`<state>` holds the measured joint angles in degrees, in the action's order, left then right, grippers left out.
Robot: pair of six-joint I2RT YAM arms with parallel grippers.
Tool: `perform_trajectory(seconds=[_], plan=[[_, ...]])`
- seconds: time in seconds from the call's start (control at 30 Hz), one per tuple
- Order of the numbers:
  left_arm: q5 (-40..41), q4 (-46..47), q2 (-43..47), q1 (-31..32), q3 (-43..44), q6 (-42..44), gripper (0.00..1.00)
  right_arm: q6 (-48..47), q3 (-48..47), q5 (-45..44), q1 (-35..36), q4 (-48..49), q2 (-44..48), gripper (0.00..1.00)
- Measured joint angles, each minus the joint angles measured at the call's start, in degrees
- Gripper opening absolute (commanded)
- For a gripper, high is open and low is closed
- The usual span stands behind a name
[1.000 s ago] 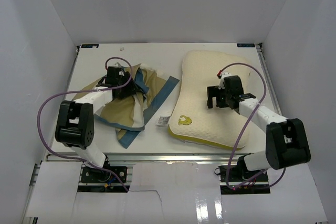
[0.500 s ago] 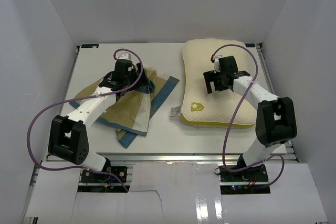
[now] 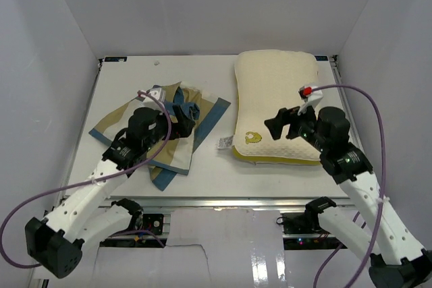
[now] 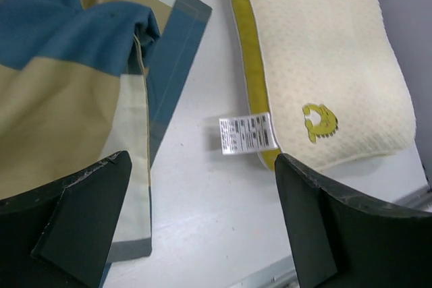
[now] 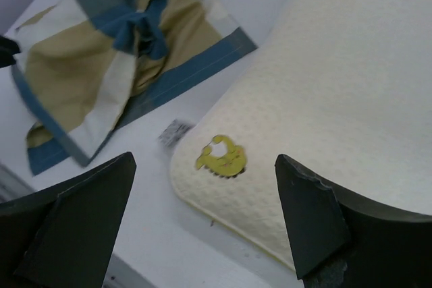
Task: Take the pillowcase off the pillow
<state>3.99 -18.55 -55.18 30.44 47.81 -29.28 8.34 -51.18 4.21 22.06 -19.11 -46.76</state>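
Note:
The checked pillowcase (image 3: 162,141) lies crumpled and flat on the left of the table, apart from the pillow. It shows in the left wrist view (image 4: 74,79) and the right wrist view (image 5: 115,65). The cream pillow (image 3: 277,92) lies bare at the right, with its yellow mark (image 3: 251,137) near the front corner. A white tag (image 3: 225,142) lies against its yellow edge. My left gripper (image 3: 187,118) is open and empty above the pillowcase's right part. My right gripper (image 3: 278,125) is open and empty above the pillow's front part.
White walls enclose the table on the left, the back and the right. The table's near edge (image 3: 216,198) has a metal rail. A strip of bare table (image 4: 202,187) runs between pillowcase and pillow.
Both arms have drawn back toward the near edge and lifted, the left off the pillowcase and the right off the pillow. The pillow was pushed toward the back and now lies still.

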Motion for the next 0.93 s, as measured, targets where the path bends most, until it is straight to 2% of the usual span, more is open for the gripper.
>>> perform_trajectory(seconds=[0.1,0.2,0.37,0.57,0.93], plan=[[-5.1,2.0,7.5,0.1,-6.3,-0.6,0.98,3.8,7.1,3.8,3.9,1.6,8.3,0.9],[-10.6,4.8,14.0,0.1,-11.8,-1.7,0.98,6.8,13.7,5.9,4.6,2.1,14.3,0.9],[-14.1,7.0,25.0,0.1,-17.1,-3.2,0.98,8.3,17.4,9.0,4.6,2.0,19.5,0.9],[-17.2,10.6,30.0,0.1,-19.8,-4.7,0.98,10.0,19.2,11.2,4.6,2.6,24.4,0.9],[-20.3,11.5,35.9,0.1,-21.4,-6.4,0.98,11.0,21.4,12.4,4.6,2.5,26.2,0.9]])
